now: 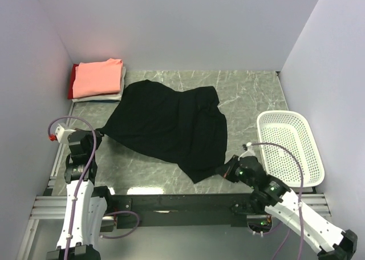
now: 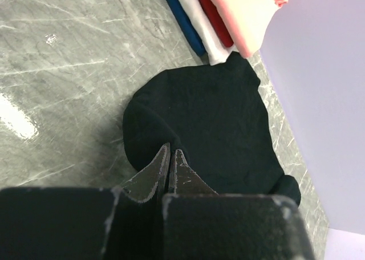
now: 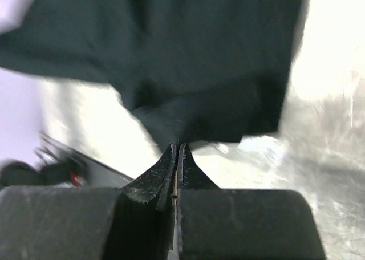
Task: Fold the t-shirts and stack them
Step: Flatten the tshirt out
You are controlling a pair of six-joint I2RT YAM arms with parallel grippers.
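I have the black t-shirt spread across the middle of the table, pinched at two places so that I can draw it flat. The left gripper has its fingers closed tight on a tip of cloth at the shirt's left edge, and the right gripper has its fingers pressed together on the near right corner, not far from the basket. Both wrist views show black cloth gathered into the closed tips and fanning out from the pinch, so I read some tension along the line between my two holds. The shirt lies skewed on the table with wrinkles through the middle, so I judge this grip is for straightening it before any fold. The folded stack, salmon-pink on top with white and red beneath, sits in the far left corner against the wall. The black shirt's far edge comes right up beside it, though I cannot tell whether they touch. I take it the stack is parked there to leave the centre free for folding, and this shirt should join it afterwards
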